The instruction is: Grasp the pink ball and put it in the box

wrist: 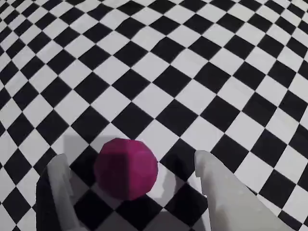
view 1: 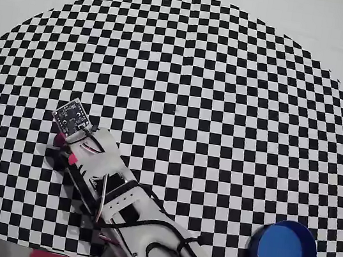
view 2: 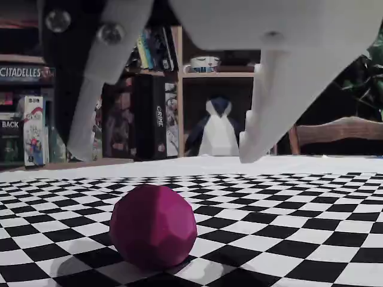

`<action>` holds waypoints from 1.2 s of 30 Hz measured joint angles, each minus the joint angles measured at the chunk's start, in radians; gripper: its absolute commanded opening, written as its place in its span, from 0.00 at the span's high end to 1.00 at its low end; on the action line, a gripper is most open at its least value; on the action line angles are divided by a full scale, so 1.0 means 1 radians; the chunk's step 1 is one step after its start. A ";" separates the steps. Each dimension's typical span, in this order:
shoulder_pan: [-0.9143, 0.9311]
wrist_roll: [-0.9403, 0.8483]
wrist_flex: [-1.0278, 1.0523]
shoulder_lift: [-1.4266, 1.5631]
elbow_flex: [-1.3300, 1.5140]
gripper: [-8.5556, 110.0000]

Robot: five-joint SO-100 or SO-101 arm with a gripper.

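While the gripper (wrist: 130, 192) hangs spread wide, grasping nothing, the pink ball (wrist: 126, 168) sits on the checkered mat (wrist: 192, 72) between its white fingers (wrist: 221, 192), untouched. Risk, as judged: a lopsided closure could nudge the ball and roll it clear. The box (view 1: 283, 252), blue and round, lies well apart at lower right in the overhead view, where the arm hides all but a sliver of the ball. The close views show the fingers poised above the ball (view 2: 153, 225).
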 measured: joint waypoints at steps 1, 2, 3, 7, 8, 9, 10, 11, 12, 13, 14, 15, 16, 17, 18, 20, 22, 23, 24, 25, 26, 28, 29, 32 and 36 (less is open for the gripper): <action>0.000 0.000 0.000 -0.009 -0.002 0.67; 0.000 0.000 0.000 -0.018 -0.003 0.67; 0.000 0.000 0.000 -0.025 -0.003 0.67; 0.000 0.000 0.000 -0.044 -0.008 0.67; 0.000 0.000 0.000 -0.051 -0.011 0.67; 0.000 0.000 0.000 -0.058 -0.015 0.67; 0.000 0.000 0.000 -0.064 -0.020 0.67; 0.000 0.000 0.000 -0.071 -0.028 0.67; 0.000 0.000 0.000 -0.075 -0.032 0.67; 0.000 0.000 0.000 -0.080 -0.037 0.67; 0.000 0.000 0.000 -0.081 -0.041 0.67; 0.000 0.000 0.000 -0.087 -0.046 0.67; -0.002 0.000 0.000 -0.091 -0.051 0.67; -0.003 0.000 0.000 -0.098 -0.058 0.67; -0.003 0.000 0.000 -0.107 -0.066 0.67; -0.003 0.000 0.000 -0.130 -0.080 0.67; -0.003 0.000 0.000 -0.155 -0.095 0.67; -0.003 0.000 0.000 -0.166 -0.103 0.67; -0.003 0.000 0.000 -0.176 -0.109 0.67; -0.003 0.000 0.000 -0.181 -0.110 0.67; -0.003 0.000 0.000 -0.186 -0.112 0.67; -0.003 0.000 0.000 -0.192 -0.117 0.67; -0.003 0.000 0.000 -0.196 -0.117 0.67; -0.003 0.000 0.000 -0.201 -0.121 0.67; -0.012 0.000 0.000 -0.236 -0.146 0.67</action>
